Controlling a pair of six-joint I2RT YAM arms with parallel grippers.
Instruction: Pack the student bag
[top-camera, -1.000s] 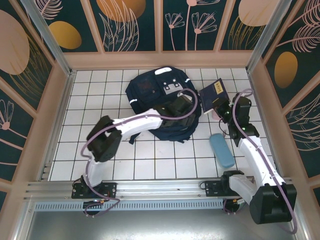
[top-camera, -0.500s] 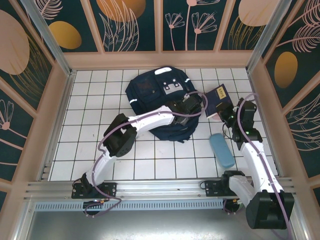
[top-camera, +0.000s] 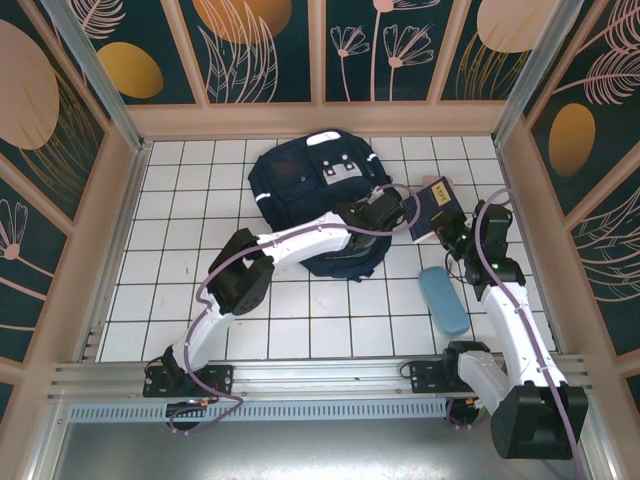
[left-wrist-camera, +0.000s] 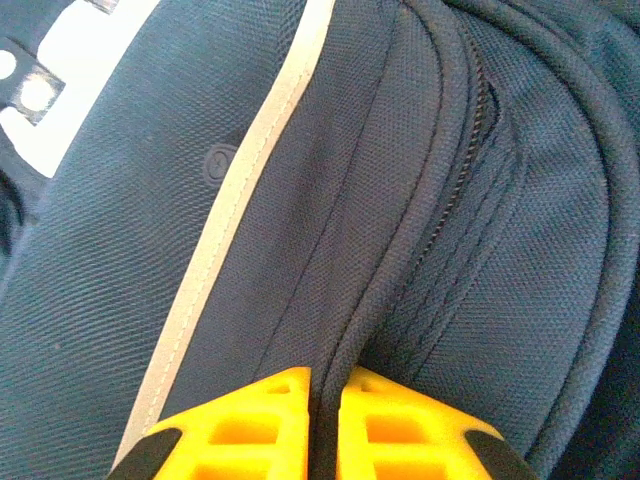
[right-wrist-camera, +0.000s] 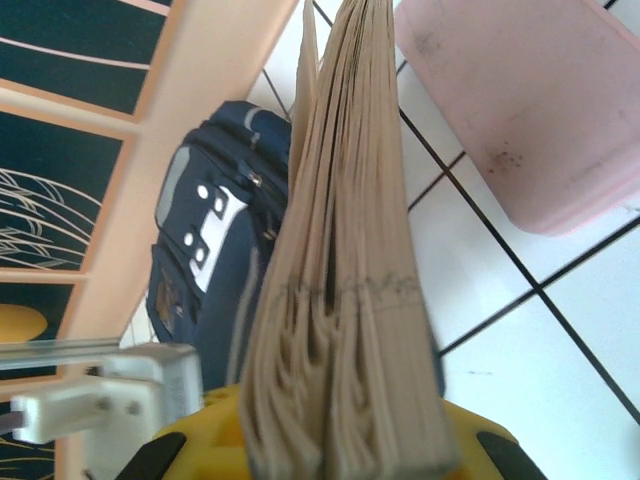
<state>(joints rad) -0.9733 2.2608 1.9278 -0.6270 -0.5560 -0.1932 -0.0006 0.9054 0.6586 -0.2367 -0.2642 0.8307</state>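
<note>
Where the student bag (top-camera: 300, 190) lies: we see it on the tiled table (top-camera: 180, 250), toward the back.
Left gripper (left-wrist-camera: 325, 390): fingers (left-wrist-camera: 265, 415) pinching a ridge of its fabric by the zipper (left-wrist-camera: 455, 190).
Right gripper (right-wrist-camera: 335, 450): clamped on a thick booklet (right-wrist-camera: 345, 250) beside the bag.

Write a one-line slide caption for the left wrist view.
Left gripper pinches a fabric ridge of the navy student bag, between its white reflective stripe and the zipper.

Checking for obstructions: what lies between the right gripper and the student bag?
The book the right gripper holds, edge-on in the right wrist view; student bag beyond.
</note>
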